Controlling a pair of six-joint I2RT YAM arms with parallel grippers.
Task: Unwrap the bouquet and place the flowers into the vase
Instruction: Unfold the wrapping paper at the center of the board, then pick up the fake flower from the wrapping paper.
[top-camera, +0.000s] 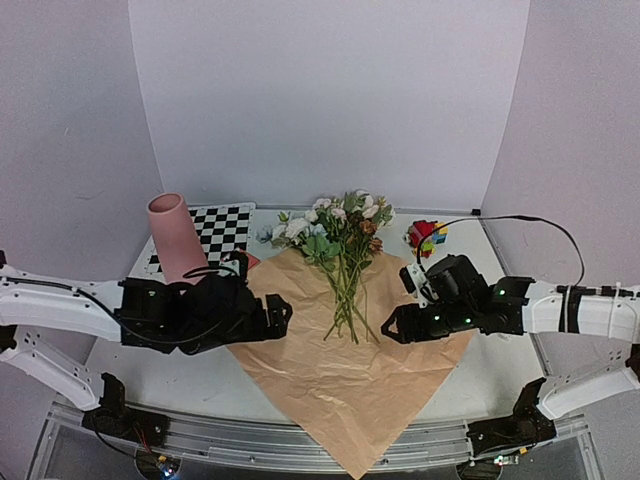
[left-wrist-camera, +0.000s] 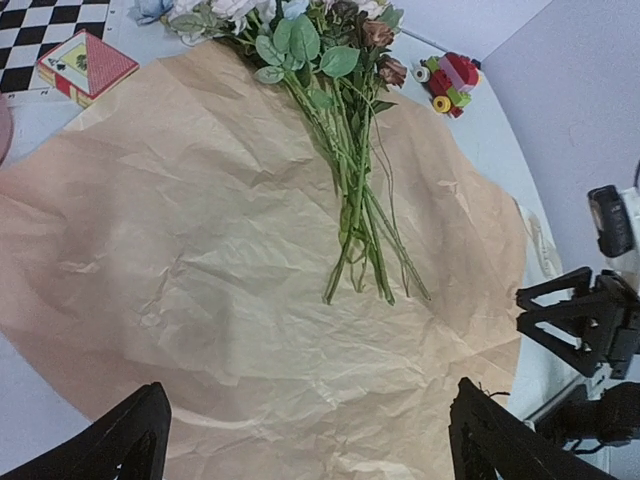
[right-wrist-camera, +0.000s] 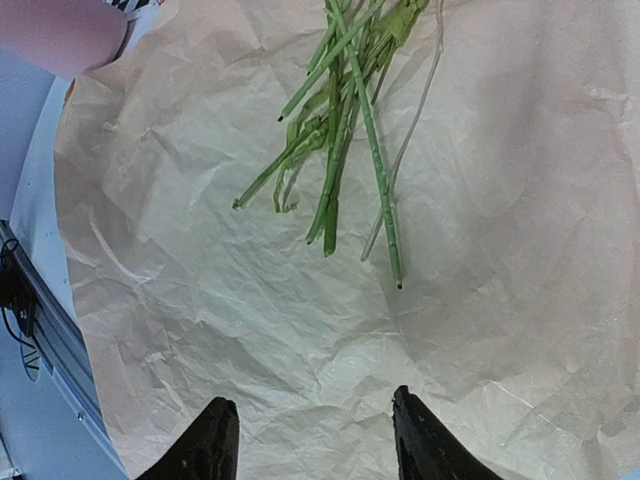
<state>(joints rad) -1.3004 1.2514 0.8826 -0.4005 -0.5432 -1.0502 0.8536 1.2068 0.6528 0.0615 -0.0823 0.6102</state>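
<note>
Crumpled tan paper (top-camera: 340, 385) lies flat under thin-stemmed flowers (top-camera: 342, 250); left gripper (left-wrist-camera: 308, 405), right gripper (right-wrist-camera: 310, 402) both released, empty.

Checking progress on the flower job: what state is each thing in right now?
Paper: unwrapped, spread out flat, creased.
Flowers: lying loose on the paper, none in the vase.
Vase: standing, no flowers in it.
Left gripper: open, holding nothing.
Right gripper: open, holding nothing.
</note>
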